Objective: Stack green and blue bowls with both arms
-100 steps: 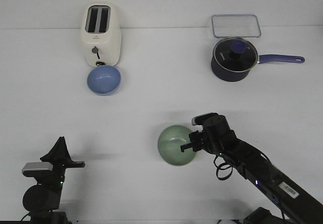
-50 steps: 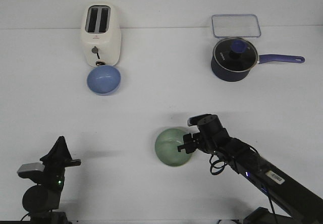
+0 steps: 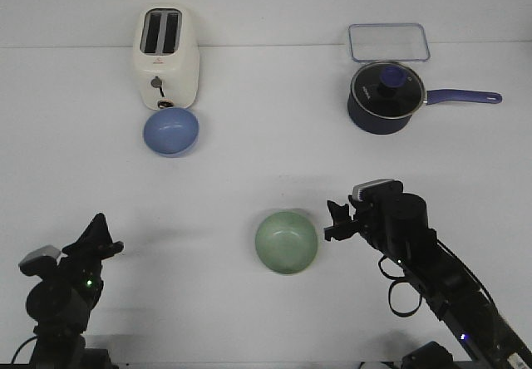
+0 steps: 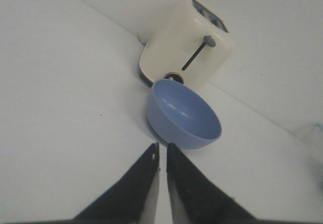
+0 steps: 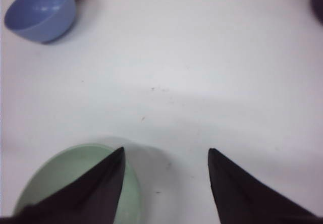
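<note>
I count two bowls, one toaster [image 3: 167, 58], one saucepan [image 3: 384, 98] and one clear lid [image 3: 388, 42] on the tabletop [image 3: 249, 153]. The blue bowl [image 3: 171, 131] sits at about 10 o'clock from the tabletop's middle, touching or just short of the toaster's front. The green bowl [image 3: 287, 242] rests upright at about 6 o'clock, well apart from the blue one, with bare tabletop all around it. My right end effector [image 3: 333, 219] hangs just beside the green bowl at its 3 o'clock side, fingers spread wide and holding nothing; in the right wrist view one finger [image 5: 96, 183] overlaps the bowl's rim. My left end effector [image 3: 98, 238] sits low at 8 o'clock, fingers nearly closed with only a thin gap, holding nothing, pointed toward the blue bowl across open tabletop.
</note>
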